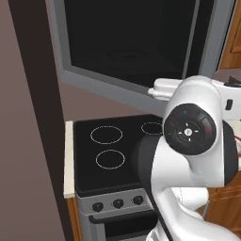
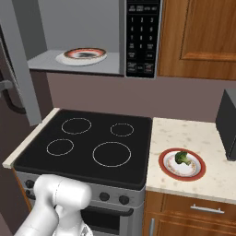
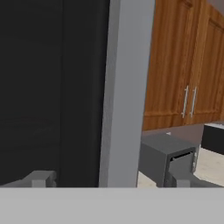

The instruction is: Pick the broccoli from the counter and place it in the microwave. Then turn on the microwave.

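Place: I'm looking at a home kitchen.
Evidence: microwave (image 2: 138,39) above the cooktop (image 2: 87,145), wooden cabinets (image 2: 198,37) beside it.

Even flat rendered light, soft shadows, sharp

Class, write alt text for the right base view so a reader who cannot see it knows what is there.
A broccoli floret sits on a red-rimmed plate on the beige counter, right of a black cooktop. Above, the microwave stands open with a second plate inside, its keypad at right. The robot arm rises at lower left.
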{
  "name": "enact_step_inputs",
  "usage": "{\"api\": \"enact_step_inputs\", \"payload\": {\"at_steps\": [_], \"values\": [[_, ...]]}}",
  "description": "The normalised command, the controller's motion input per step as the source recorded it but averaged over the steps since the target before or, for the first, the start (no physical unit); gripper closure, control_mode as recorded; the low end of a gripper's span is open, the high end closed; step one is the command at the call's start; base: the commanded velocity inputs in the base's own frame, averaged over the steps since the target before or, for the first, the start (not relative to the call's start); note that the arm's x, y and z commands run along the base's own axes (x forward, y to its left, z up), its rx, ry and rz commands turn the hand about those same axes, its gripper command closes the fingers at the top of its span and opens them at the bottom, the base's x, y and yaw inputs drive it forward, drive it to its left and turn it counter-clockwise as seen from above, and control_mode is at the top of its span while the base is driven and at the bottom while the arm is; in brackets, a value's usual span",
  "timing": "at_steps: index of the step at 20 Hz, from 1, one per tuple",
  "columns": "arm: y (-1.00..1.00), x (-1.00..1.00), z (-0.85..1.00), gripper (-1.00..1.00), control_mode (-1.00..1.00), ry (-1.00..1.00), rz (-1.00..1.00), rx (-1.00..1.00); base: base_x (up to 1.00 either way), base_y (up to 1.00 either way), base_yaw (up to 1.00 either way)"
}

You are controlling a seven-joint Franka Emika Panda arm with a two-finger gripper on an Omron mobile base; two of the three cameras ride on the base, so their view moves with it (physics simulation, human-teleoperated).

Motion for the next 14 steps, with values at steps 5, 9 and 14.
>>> {"api": "enact_step_inputs", "payload": {"at_steps": [5,9,14], "values": [[0.12,0.0,0.13,-1.0,-1.0,0.0,0.05,0.07,0.0,0.0,0.0],[0.1,-0.25,0.14,-1.0,-1.0,0.0,0.13,0.07,0.0,0.0,0.0],[-0.02,-0.64,0.24,-1.0,-1.0,0.0,0.15,0.11,0.0,0.0,0.0]]}}
